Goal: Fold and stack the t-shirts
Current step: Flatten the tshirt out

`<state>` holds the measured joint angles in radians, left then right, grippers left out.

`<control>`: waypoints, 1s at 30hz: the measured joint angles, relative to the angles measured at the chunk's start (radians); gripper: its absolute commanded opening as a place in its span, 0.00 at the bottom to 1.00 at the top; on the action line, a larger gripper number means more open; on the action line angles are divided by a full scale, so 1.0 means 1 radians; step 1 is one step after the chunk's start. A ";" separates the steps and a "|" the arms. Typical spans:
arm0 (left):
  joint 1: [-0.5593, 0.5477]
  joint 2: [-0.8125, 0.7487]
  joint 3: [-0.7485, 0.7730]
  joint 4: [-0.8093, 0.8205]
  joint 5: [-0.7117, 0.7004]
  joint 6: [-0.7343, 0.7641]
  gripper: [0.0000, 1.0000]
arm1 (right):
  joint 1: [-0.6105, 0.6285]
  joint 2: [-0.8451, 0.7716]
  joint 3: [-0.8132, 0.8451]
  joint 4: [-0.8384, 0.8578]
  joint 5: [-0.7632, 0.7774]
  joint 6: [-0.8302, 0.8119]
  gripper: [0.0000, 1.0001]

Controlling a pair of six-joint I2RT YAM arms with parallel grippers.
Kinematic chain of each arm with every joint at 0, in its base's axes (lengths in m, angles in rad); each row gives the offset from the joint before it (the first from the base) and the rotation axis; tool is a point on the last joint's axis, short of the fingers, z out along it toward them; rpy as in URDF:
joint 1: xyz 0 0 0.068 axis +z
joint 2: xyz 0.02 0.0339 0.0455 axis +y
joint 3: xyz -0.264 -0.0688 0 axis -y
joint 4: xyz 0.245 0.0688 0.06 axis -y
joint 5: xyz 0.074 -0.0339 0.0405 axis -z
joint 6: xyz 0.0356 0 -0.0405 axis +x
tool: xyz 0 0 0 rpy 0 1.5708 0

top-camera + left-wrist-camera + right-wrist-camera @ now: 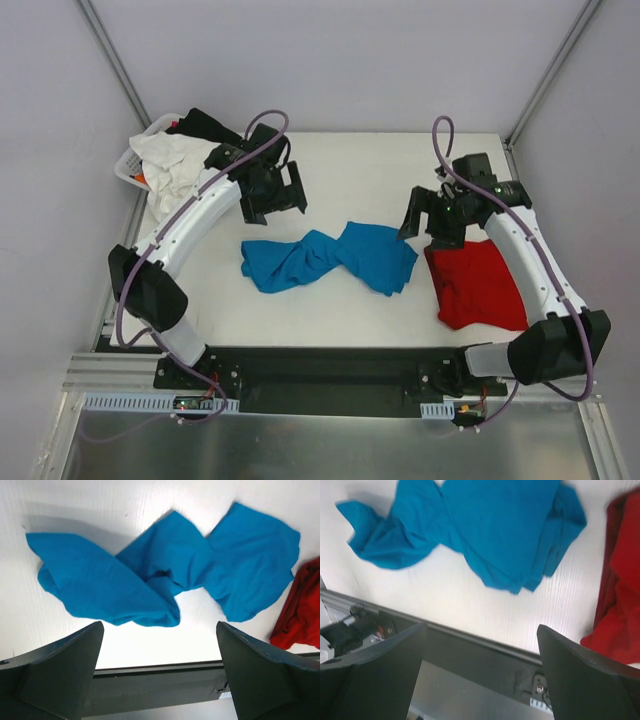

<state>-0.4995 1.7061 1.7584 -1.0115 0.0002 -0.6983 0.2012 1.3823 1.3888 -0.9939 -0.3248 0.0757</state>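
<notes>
Turquoise t-shirt [330, 258] lies twisted and crumpled mid-table on my white table [380, 170], with pale walls around it. The red t-shirt [480, 285] sits bunched just beside it at 3 o'clock. A white basket [130, 168] at 10 o'clock holds a white garment [175, 160] and a black garment [205, 125]. My left gripper [277, 205] hovers at the blue shirt's 11 o'clock, my right gripper [430, 228] at 2 o'clock. Both have their jaws spread wide and grip nothing.

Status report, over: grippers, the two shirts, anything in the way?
Left gripper open, right gripper open, both empty. Blue shirt twisted, unfolded, at centre; red shirt beside it, not stacked. Nothing blocking.
</notes>
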 measured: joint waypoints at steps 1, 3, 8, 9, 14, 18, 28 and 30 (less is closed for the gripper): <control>-0.005 -0.032 -0.047 0.004 0.001 0.000 0.95 | 0.008 -0.024 -0.035 -0.006 -0.004 0.001 0.93; -0.018 -0.080 -0.139 0.000 0.003 -0.001 0.95 | 0.022 -0.065 -0.108 -0.005 -0.007 0.002 0.92; -0.058 -0.128 -0.335 -0.006 0.025 -0.005 0.94 | 0.037 -0.098 -0.243 0.019 -0.014 0.011 0.85; -0.066 -0.129 -0.357 -0.004 0.028 -0.005 0.94 | 0.037 -0.095 -0.264 0.036 -0.014 0.011 0.85; -0.085 -0.131 -0.378 0.014 0.047 -0.005 0.94 | 0.057 -0.002 -0.313 0.121 -0.014 0.011 0.84; -0.089 -0.132 -0.364 0.024 0.051 -0.005 0.94 | 0.089 0.129 -0.312 0.208 -0.014 0.011 0.82; -0.089 -0.196 -0.352 0.031 0.050 -0.005 0.94 | 0.134 0.349 -0.246 0.344 -0.039 0.018 0.79; -0.089 -0.208 -0.352 0.024 0.048 -0.005 0.94 | 0.133 0.364 -0.206 0.351 -0.040 0.017 0.79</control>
<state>-0.5888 1.4979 1.4063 -0.9871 0.0486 -0.7029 0.3344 1.7466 1.1831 -0.6434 -0.3645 0.0929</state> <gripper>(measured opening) 0.939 0.794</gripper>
